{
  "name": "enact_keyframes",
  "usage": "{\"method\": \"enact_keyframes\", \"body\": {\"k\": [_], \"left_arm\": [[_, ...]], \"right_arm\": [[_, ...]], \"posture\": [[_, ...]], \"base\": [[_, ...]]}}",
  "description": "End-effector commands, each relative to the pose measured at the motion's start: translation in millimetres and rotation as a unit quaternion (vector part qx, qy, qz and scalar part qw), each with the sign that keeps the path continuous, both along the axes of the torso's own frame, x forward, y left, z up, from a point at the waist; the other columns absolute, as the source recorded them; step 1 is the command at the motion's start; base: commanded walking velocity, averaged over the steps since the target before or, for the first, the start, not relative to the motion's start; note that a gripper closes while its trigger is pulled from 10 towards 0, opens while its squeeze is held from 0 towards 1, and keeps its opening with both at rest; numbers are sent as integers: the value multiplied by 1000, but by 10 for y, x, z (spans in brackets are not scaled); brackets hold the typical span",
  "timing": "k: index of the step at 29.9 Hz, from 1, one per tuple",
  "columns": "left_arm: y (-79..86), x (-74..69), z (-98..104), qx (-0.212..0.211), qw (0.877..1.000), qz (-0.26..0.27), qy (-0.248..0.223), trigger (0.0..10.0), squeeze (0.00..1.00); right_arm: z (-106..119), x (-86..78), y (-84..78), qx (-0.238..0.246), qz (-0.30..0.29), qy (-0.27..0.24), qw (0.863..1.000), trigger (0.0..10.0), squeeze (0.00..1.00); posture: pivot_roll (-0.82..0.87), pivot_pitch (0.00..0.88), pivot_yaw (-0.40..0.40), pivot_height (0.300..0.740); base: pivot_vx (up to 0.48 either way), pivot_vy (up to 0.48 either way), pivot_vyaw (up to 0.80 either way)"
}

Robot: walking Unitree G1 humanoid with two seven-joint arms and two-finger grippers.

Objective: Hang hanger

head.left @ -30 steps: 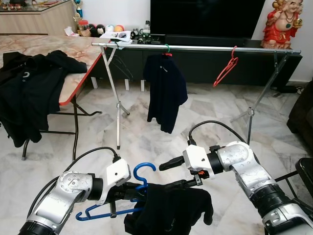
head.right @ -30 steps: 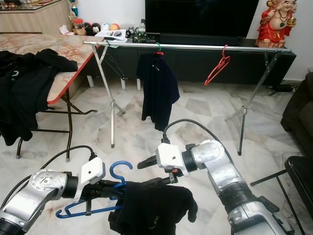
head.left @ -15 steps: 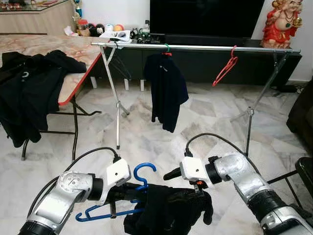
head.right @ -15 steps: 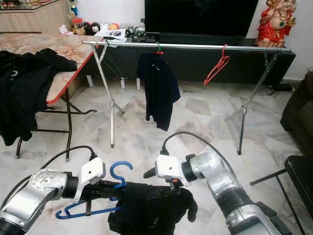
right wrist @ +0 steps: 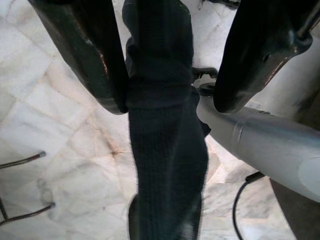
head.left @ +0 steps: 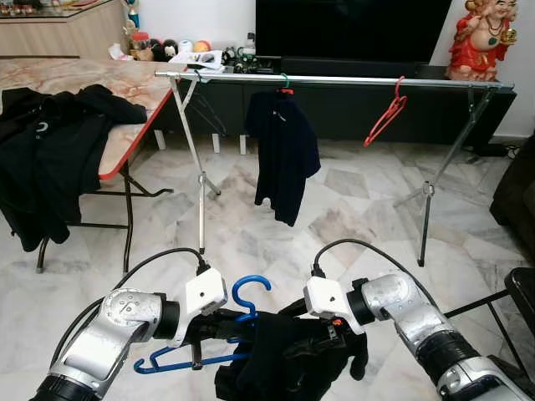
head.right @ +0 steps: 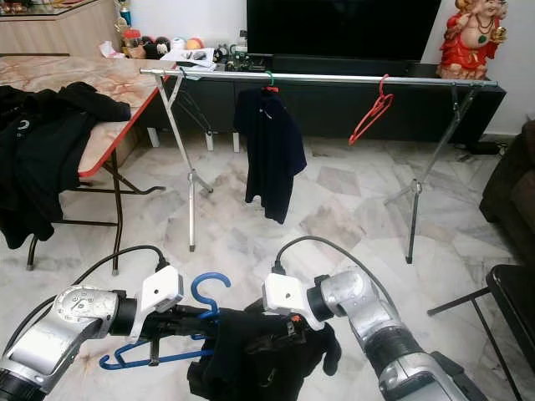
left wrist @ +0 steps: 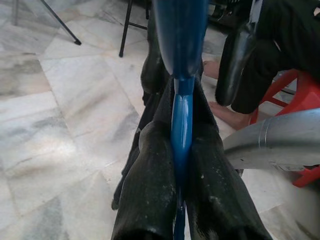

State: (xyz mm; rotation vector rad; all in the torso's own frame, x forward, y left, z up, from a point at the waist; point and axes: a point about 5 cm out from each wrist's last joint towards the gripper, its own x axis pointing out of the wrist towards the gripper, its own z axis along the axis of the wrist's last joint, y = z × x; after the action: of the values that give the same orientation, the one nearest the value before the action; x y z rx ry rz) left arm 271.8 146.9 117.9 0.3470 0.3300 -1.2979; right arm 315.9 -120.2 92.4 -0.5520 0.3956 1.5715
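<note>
A long metal rail (head.left: 334,81) on folding legs spans the room, with a dark shirt (head.left: 284,154) and a bare red hanger (head.left: 386,115) hanging from it. A desk (head.left: 125,83) on the left carries black clothes (head.left: 46,159). Low in front, the left hand (left wrist: 177,165) grips the blue hanger (head.left: 238,313) tightly. The right hand (right wrist: 167,75) is parted around the black garment (head.left: 292,363) draped on it, one finger (right wrist: 90,60) touching the cloth.

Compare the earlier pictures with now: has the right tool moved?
Yes. The right tool has dropped lower, onto the black garment.
</note>
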Motion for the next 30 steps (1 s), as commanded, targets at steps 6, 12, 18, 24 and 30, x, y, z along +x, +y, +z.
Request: {"method": "enact_keyframes", "body": {"k": [6,12,18,24,30], "left_arm": [[-97,-1,115,-16,999,-26,-18,10000,0],[-115,-1,126,-17,999,-28,-19,10000,0],[-130,-2,127,-19,999,-32,-20,10000,0],[-135,-1,126,-18,999,-32,-20,10000,0],[-138,2,127,-18,999,-32,-22,10000,0]], "right_arm": [[-13,49,13,5,-28,-4,1000,9647,0],[-9,73,22,17,-46,-2,999,0,0],[2,80,32,25,-46,5,999,0,0],[8,79,22,29,-44,9,999,0,0],[9,79,20,32,-45,11,998,0,0]], "posture": [[113,70,4,740],[115,71,3,740],[115,69,2,740],[115,69,2,740],[112,67,1,740]], "base": [[0,0,0],[0,0,0],[0,0,0],[0,0,0],[0,0,0]]}}
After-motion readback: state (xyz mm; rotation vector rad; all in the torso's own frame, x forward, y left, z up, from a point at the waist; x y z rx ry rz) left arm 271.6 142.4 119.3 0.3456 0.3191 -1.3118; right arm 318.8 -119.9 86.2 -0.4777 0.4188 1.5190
